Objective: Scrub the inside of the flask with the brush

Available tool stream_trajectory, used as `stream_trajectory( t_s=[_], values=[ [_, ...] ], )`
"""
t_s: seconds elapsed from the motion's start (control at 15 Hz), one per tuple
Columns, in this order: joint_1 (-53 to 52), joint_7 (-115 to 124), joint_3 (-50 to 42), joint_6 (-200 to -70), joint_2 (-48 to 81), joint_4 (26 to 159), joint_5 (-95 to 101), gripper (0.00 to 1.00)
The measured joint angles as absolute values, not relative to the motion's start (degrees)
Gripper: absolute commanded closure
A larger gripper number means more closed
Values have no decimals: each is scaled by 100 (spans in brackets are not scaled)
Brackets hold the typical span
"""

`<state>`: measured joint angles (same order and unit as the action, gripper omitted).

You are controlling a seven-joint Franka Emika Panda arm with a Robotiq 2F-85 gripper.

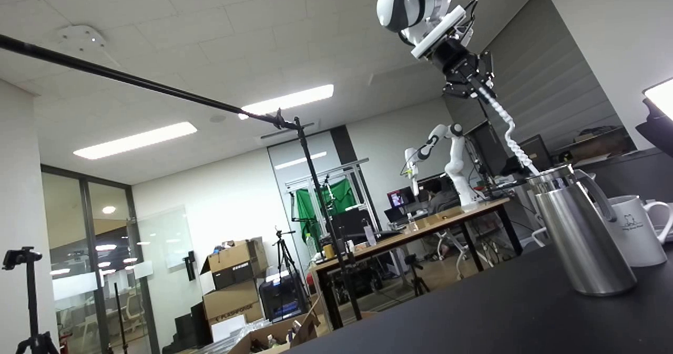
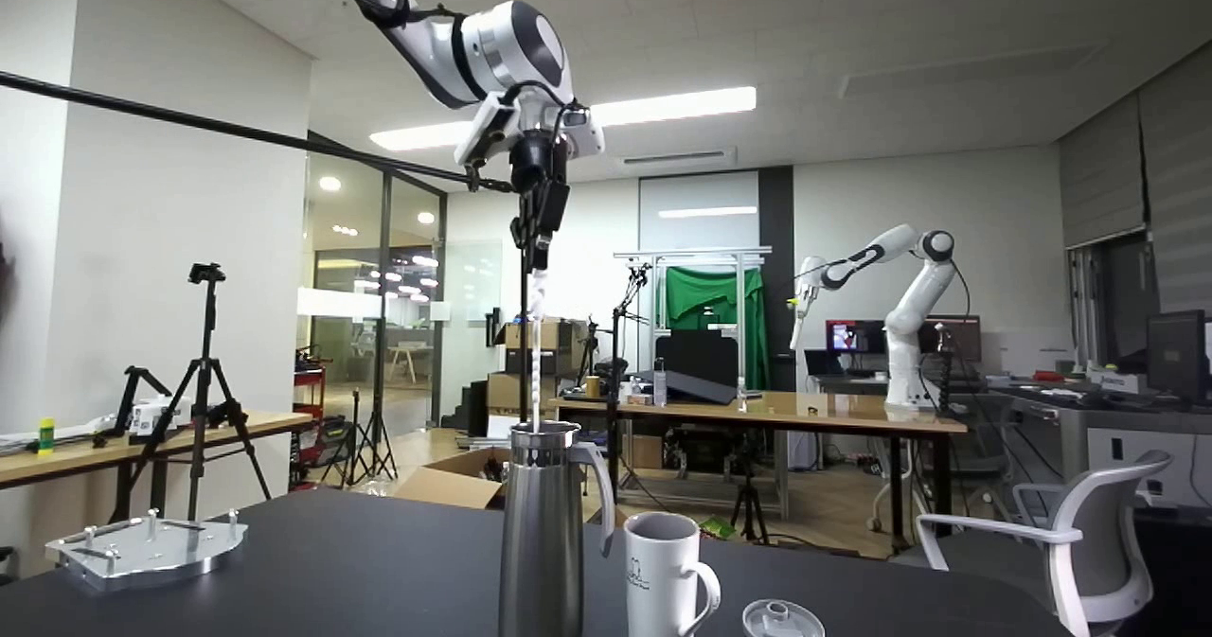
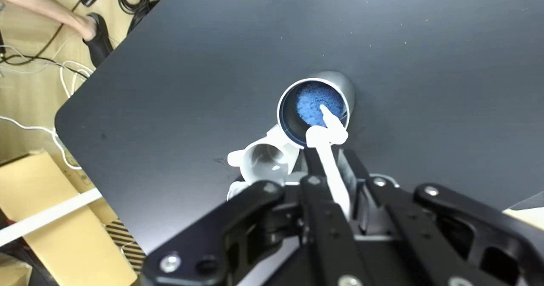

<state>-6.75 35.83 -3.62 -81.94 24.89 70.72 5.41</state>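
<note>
The brush (image 2: 536, 353), dipped into the flask (image 2: 542, 542), is clamped by the gripper (image 2: 542, 256); the flask could be tipped if strokes are pushed sideways

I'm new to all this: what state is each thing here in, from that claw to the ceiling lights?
Flask: upright, top open.
Brush: blue head inside the flask.
Gripper (the claw): closed on the brush handle.
White mug: upright, uncovered.
Clear lid-like piece: lying on the black table.
Nearest cardboard box: open.
Ceiling lights: on.
Second robot arm: bent; powered or not, can't tell.
</note>
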Motion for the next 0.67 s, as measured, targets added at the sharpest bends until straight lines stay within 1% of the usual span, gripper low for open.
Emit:
stream_trajectory(
  t_s=[0.33,0.67],
  values=[
    [-561,3082,-363,-9336,1820,8300,653,96],
    [-318,2781,-362,-10536,1743,9474,541,96]
  ],
)
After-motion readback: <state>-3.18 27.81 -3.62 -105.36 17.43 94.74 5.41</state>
